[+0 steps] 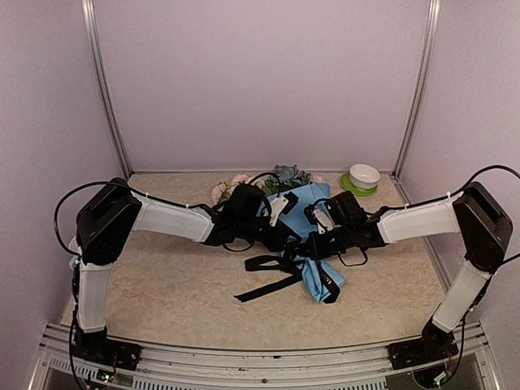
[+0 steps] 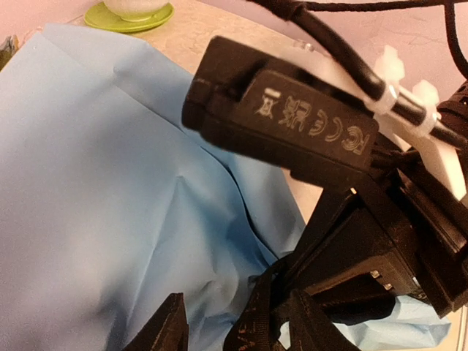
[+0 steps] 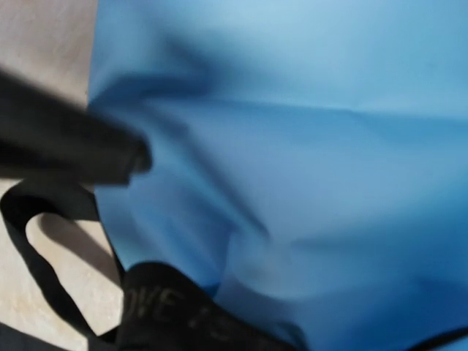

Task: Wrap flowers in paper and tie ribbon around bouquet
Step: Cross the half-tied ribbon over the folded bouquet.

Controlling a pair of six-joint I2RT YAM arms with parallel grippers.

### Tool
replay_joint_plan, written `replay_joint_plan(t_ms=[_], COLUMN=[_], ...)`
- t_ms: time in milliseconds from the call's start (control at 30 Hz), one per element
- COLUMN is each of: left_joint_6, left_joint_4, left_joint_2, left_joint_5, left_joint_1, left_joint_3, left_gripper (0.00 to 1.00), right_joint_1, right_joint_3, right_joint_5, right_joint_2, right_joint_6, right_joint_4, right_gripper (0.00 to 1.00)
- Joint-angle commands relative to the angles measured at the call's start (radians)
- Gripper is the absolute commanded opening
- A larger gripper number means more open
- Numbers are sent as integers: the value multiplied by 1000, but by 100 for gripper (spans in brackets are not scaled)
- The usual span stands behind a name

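Bouquet (image 1: 302, 199): cone of smooth, creased light blue paper (image 2: 95, 183), mid-table. Flowers (image 1: 284, 176), pink and blue-grey, leafy, at its mouth toward the far edge. Ribbon (image 1: 268, 284): flat black, floppy, its tails trailing toward the near edge. Left gripper (image 2: 238, 333): jaws part-open, ribbon strand between them. Right gripper (image 1: 315, 242): closed against the cone; contents cannot be told. White cup (image 1: 364, 175) on a green saucer (image 1: 345, 185), far right corner.

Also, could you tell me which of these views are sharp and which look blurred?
Top external: evenly lit and sharp, no glare. Left wrist: the paper is fairly crisp, the green saucer slightly soft. Right wrist: blurred throughout, with the lettering on the ribbon barely legible.
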Motion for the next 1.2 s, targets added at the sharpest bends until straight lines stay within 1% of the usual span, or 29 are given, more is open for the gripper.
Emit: replay_joint_plan(t_ms=[0, 100, 167, 233, 333, 400, 533, 567, 733, 800, 833, 933, 1000, 1067, 1167], left_joint_6=[67, 68, 75, 71, 58, 51, 37, 37, 47, 43, 39, 30, 11, -18, -55], left_joint_4=[-88, -106, -118, -102, -104, -109, -110, -115, -135, -132, -126, -74, 18, 78, 92], left_joint_2=[26, 35, 40, 40, 53, 60, 71, 74, 80, 75, 64, 19, -24, -53, -58], left_joint_5=[-130, -162, -139, -82, -75, -120, -170, -182, -193, -209, -210, -169, -138, -107, -57], left_joint_1=[-32, -30, -30, -26, -24, -24, -22, -24, -27, -27, -26, -29, -32, -32, -36], left_joint_3=[40, 49, 56, 46, 55, 64, 77, 80, 82, 76, 69, 30, -20, -52, -50], left_gripper=[46, 44, 48, 52, 53, 46, 39, 35, 24, 14, 11, 7, 0, 0, 0], right_joint_1=[6, -5, -8, -8, -8, -8, -8, -8, -9, -8, -8, -7, -8, -8, -8], right_joint_3=[12, -7, -8, 1, 4, 2, -9, -12, -18, -18, -18, -18, -21, -26, -34], right_joint_5=[-23, -70, -86, -70, -56, -58, -64, -65, -59, -63, -67, -92, -105, -112, -107], right_joint_2=[-15, -22, -20, -13, -10, -12, -15, -18, -18, -15, -13, -5, -3, -6, -14], right_joint_6=[22, 70, 93, 99, 100, 98, 92, 92, 96, 99, 100, 98, 98, 100, 122], right_joint_4=[-55, -24, -3, -7, -14, -15, -15, -15, -7, -2, 4, 27, 53, 78, 104], right_gripper=[0, 0, 0, 0, 0, 0, 0, 0, 0, 0, 0, 0, 0, 0, 0])
